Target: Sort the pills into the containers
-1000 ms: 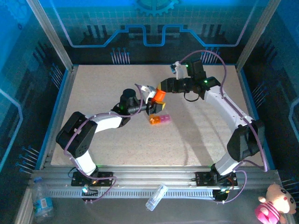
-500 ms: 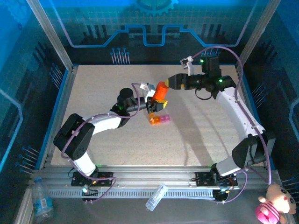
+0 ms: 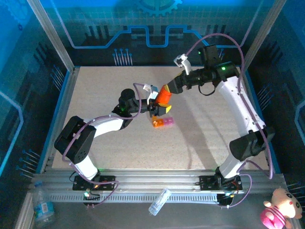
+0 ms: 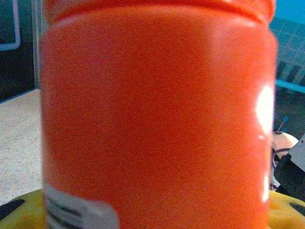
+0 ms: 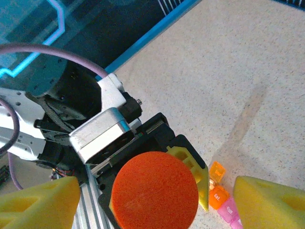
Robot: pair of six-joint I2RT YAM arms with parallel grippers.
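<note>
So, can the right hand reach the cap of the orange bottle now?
Probably yes: the right hand is open, one finger each side of the cap, nothing between. The left hand holds the bottle.

containers (image 3: pixel 162 122): tiny strip of joined square cells, translucent plastic. orange end left, pink end right. lies flat on table (image 3: pixel 205 143), roughly mid-table, just near side of orange bottle (image 3: pixel 164 95), apart from it. right wrist view: orange cell (image 5: pixel 218 195) beside pink cell (image 5: pixel 229 210), one orange lid (image 5: pixel 217 170) looks flipped up. lettering on lids small but readable.
</note>
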